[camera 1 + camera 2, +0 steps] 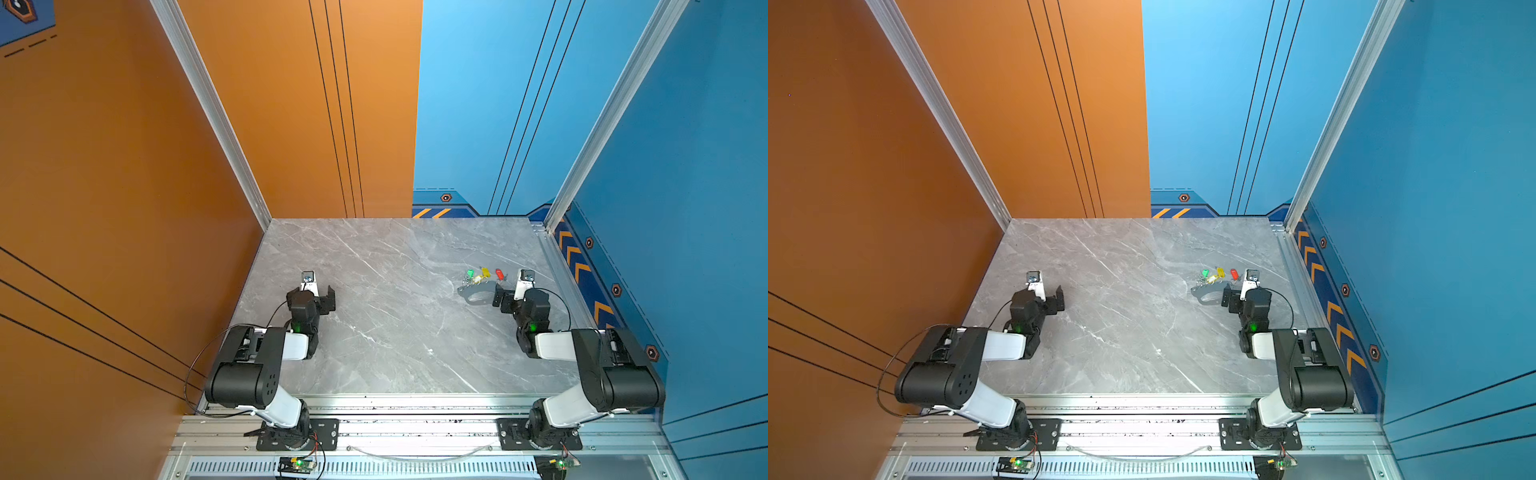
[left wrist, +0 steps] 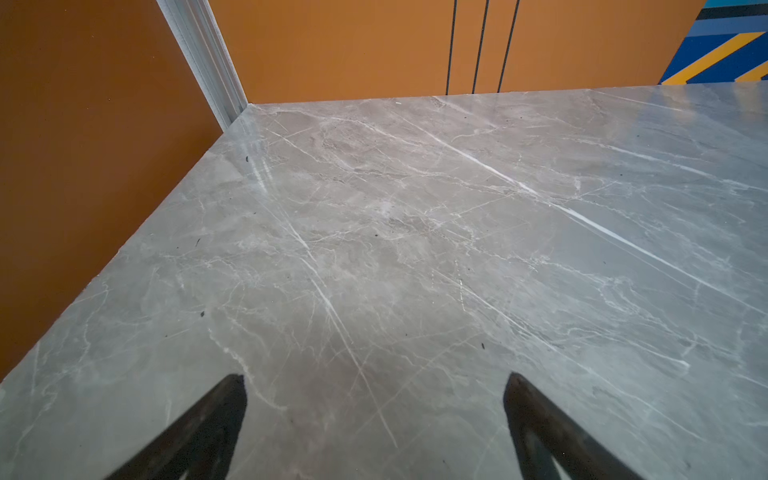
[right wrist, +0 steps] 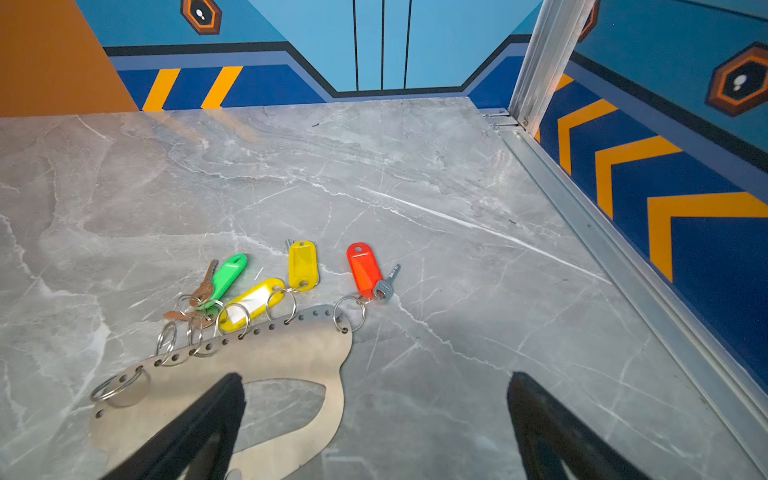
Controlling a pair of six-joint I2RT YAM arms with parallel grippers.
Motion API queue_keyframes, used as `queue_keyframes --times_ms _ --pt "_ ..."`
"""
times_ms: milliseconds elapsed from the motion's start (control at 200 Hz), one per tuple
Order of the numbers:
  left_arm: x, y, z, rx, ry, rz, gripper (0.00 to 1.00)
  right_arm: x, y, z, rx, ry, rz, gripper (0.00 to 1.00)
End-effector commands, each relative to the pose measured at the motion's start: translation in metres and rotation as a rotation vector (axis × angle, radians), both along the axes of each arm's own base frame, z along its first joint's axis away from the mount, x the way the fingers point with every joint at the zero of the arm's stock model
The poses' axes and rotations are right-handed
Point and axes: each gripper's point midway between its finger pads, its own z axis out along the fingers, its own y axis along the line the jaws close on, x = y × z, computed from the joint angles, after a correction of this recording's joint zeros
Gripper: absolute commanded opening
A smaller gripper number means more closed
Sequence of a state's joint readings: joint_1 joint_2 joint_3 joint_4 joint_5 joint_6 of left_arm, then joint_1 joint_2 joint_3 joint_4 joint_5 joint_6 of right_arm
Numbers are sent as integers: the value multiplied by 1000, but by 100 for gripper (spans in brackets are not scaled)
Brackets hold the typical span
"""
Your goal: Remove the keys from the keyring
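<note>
Grey marble counter (image 1: 386, 332), orange wall (image 1: 104, 166) on the left, blue wall (image 1: 685, 166) on the right. The keyring (image 3: 291, 353) is a flat beige-grey metal plate with a long oval cut-out. It's lying flat on the right half of the counter, about mid-depth, well in from the metal rail (image 3: 615, 249) along the right edge. There's a row of small holes along its far edge, and silver rings (image 3: 349, 313) are threaded through several of them. The keys (image 3: 253, 301) are all still hooked on and fan out over the marble on the far side of the plate. There's a green tag (image 3: 228, 276) on the left with a copper key (image 3: 203, 286) right beside it. Two yellow tags (image 3: 302, 264) sit in the middle, and one of them shows a white label. A red tag (image 3: 362, 268) is on the right with a little grey key (image 3: 385, 286) touching it. The right claw (image 3: 375, 376) is spread wide and gripping nothing. In the right wrist view one finger sits over the plate by the cut-out and the other over bare marble further right. The finger over the plate isn't touching it, it hangs clear above it. In both top views that claw is right at the plate's right end, on the near side of the red tag. The left claw (image 2: 374, 380) is well away on the left half of the counter, also spread wide and not gripping anything, with just marble between its fingers.
</note>
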State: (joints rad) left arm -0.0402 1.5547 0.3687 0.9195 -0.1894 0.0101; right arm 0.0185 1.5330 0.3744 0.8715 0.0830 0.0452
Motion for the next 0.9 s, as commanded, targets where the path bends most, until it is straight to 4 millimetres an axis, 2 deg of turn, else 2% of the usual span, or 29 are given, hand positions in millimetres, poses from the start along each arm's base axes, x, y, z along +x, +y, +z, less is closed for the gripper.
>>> queue_keyframes --times_ms 0,891 --pt "4 -3 1 -13 2 -15 98 2 -2 2 11 2 -9 100" --pt "4 -2 1 -15 2 -16 98 2 -2 1 20 2 -4 100"
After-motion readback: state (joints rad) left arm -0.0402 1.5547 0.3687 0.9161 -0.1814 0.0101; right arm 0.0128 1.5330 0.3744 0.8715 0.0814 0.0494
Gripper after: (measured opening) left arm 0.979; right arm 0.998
